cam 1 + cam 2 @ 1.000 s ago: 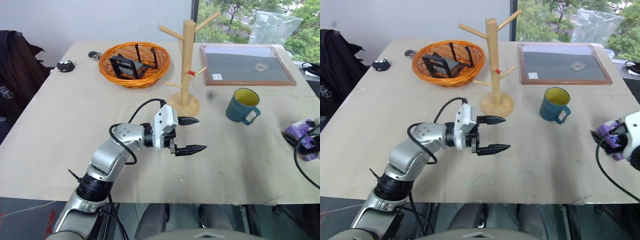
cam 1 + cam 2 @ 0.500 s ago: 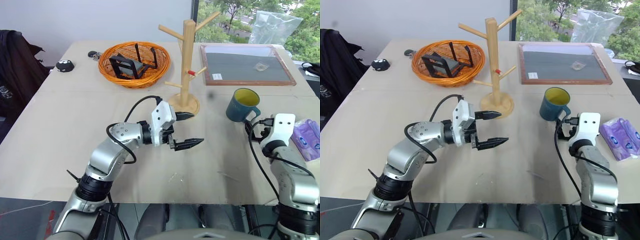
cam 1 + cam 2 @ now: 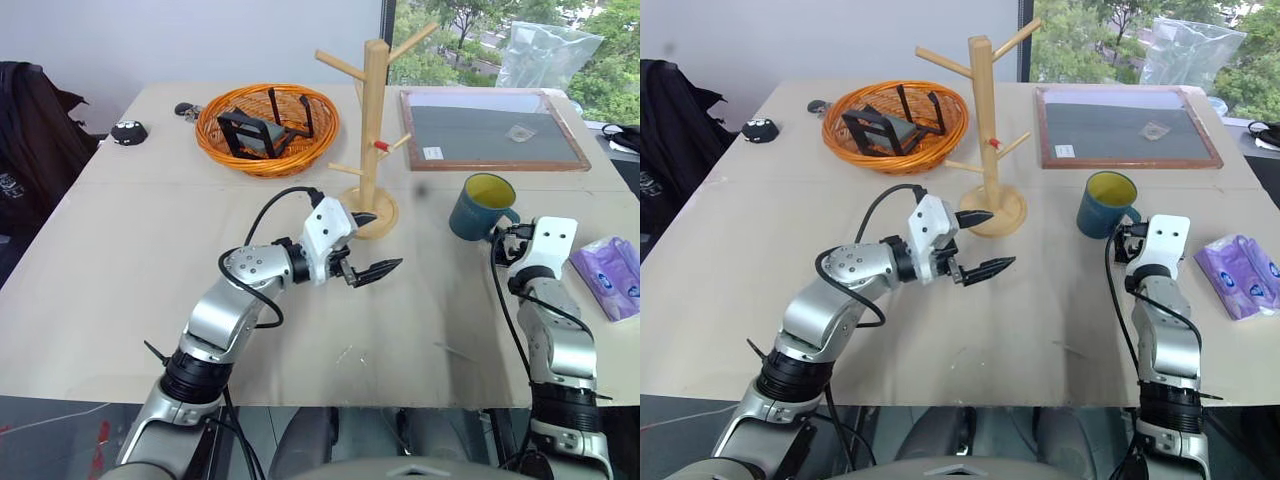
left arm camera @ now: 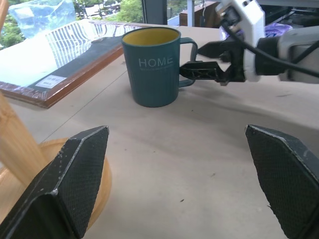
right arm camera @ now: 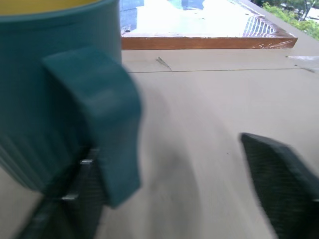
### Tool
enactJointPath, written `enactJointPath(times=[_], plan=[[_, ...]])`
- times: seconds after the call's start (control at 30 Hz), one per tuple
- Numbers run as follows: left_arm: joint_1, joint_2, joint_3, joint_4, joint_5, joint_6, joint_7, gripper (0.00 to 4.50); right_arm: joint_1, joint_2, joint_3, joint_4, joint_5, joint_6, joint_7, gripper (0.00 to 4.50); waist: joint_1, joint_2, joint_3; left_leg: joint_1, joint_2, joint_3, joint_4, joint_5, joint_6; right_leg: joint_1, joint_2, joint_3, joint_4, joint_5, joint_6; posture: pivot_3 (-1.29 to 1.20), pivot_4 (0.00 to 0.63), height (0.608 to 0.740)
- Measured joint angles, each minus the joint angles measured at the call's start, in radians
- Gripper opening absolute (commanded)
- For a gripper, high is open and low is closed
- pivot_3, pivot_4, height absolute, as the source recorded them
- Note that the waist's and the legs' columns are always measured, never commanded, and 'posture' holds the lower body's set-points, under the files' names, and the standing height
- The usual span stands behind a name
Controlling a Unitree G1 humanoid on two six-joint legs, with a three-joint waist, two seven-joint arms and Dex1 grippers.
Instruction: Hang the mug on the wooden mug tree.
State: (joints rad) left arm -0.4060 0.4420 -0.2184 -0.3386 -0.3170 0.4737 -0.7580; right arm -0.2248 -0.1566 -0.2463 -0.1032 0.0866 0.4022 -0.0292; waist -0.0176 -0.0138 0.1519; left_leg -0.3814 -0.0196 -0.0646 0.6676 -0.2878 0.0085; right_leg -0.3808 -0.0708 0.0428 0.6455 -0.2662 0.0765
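On bare tabletop mid-table, mug [image 3: 480, 207], right end effector [image 4: 199, 59] fingers parted astride its handle, left end effector [image 3: 372, 246] open beside mug tree [image 3: 373, 140]

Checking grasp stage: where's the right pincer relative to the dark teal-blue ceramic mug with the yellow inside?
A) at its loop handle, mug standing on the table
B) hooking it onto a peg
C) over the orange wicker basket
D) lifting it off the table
A: the right pincer has a finger on each side of the loop handle of the dark teal-blue ceramic mug, which stands upright on the table.
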Motion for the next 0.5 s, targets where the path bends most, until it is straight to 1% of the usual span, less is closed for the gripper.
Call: enactJointPath(times=[0.03,0.2,0.23,0.5], plan=[[0.000,0.000,0.000,0.000,0.000,0.000,0.000,4.50,-0.002,0.002,0.000,0.006,0.000,-0.003,-0.002,2.33,0.000,0.000,0.000,0.000,0.000,0.000,0.000,0.000,0.000,0.000,0.000,0.000,0.000,0.000,0.000,0.00,0.150,0.740],[0.000,0.000,0.000,0.000,0.001,0.000,-0.003,4.50,-0.034,0.029,0.002,0.087,0.003,-0.048,-0.018,0.14,0.001,0.000,0.000,0.000,0.000,0.000,0.000,0.000,0.000,0.000,0.000,0.000,-0.001,0.000,0.000,0.00,0.150,0.740],[0.000,0.001,0.000,0.000,0.001,0.000,-0.003,4.50,-0.039,0.030,0.001,0.090,0.005,-0.058,-0.020,0.06,0.001,0.000,0.000,0.000,0.000,0.000,0.000,0.000,0.000,0.000,0.000,0.000,0.000,0.000,0.000,0.00,0.150,0.740],[0.018,0.000,0.002,0.000,0.001,-0.001,0.002,4.50,-0.045,0.022,0.006,0.096,0.055,-0.033,0.034,0.06,-0.002,0.000,0.000,0.000,0.000,0.000,0.000,0.000,0.000,0.000,0.000,0.000,0.000,0.000,0.000,0.00,0.150,0.740]])
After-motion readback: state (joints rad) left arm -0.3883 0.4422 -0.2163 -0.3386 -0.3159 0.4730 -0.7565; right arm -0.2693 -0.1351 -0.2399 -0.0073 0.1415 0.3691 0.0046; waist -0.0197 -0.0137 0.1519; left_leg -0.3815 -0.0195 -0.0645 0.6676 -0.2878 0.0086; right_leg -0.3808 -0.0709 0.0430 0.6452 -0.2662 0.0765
